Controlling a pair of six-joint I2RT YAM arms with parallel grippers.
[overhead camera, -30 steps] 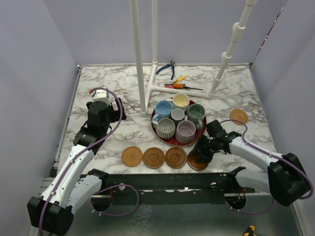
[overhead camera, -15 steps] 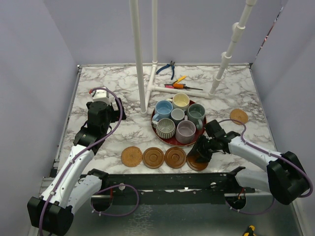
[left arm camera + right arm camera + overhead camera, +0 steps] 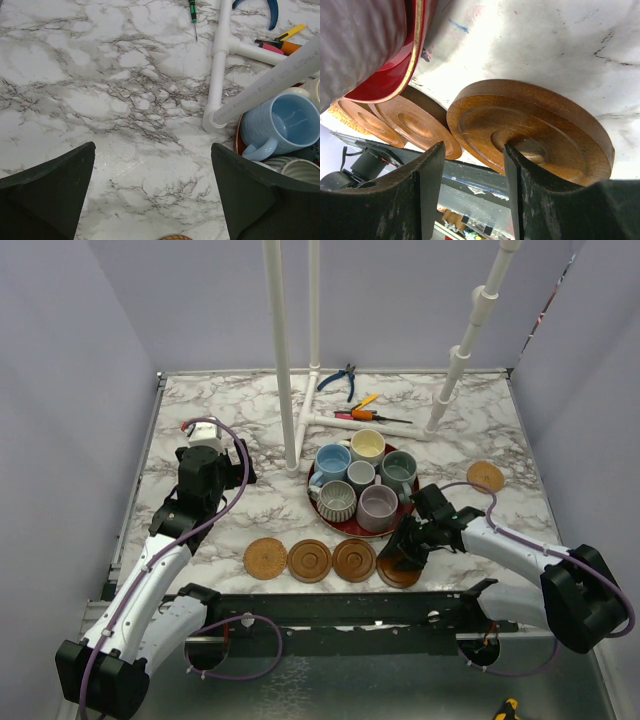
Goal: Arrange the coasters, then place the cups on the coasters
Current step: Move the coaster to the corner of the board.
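Three coasters (image 3: 309,560) lie in a row near the front edge, with a fourth coaster (image 3: 398,573) at the row's right end and a tan one (image 3: 486,476) far right. My right gripper (image 3: 403,560) is down on the fourth coaster (image 3: 540,125), jaws partly open. One fingertip (image 3: 515,150) rests in its centre recess; the other hangs just off its rim. Several cups (image 3: 378,505) stand on the red tray (image 3: 345,529). My left gripper (image 3: 215,472) hovers wide open over bare marble, left of the tray.
White PVC pipes (image 3: 282,360) rise behind the tray. Pliers (image 3: 343,378) and screwdrivers (image 3: 365,415) lie at the back. The black front rail (image 3: 330,610) runs just below the coaster row. The blue cup (image 3: 287,125) shows at the left wrist view's right edge.
The right gripper and the coaster row have shifted slightly left. The left arm has not moved.
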